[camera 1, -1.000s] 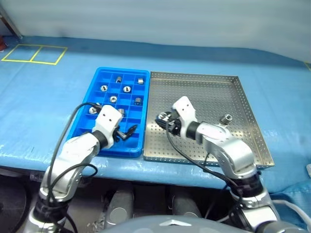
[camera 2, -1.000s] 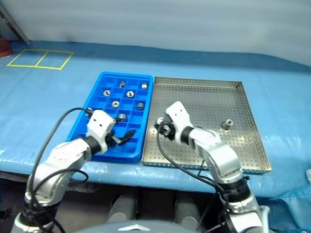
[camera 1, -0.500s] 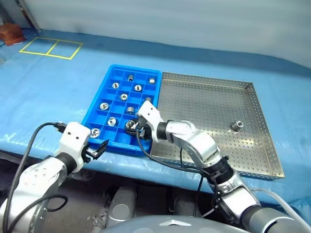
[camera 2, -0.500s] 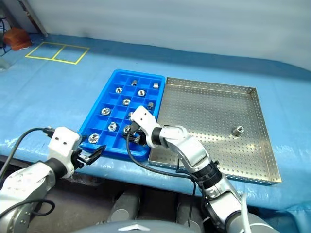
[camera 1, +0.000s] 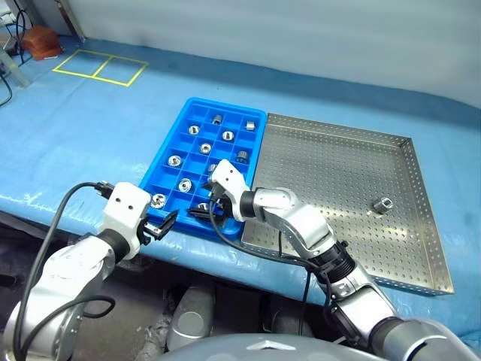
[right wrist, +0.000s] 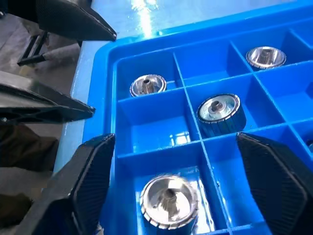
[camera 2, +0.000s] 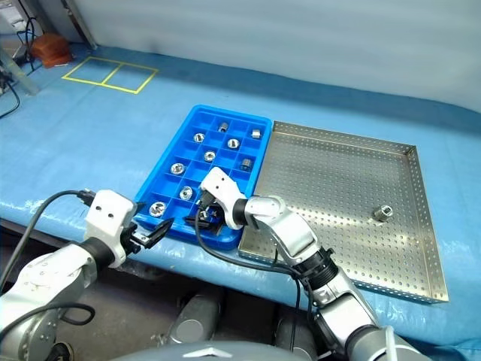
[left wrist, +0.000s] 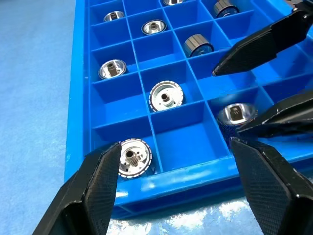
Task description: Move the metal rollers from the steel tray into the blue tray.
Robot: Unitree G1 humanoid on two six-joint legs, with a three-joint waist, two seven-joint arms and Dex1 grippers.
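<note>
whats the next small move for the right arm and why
Probably lift the right gripper clear of the blue tray and swing back to the steel tray. Its jaws stand open over a roller lying in a compartment, and one roller is left on the steel.

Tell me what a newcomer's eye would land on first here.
First the bright blue tray, with shiny metal rollers sitting singly in its square pockets. Next the right gripper, jaws open, hangs over the tray's near end, above a roller lying in a pocket. Last, one lone roller sits on the big steel tray beside it.
</note>
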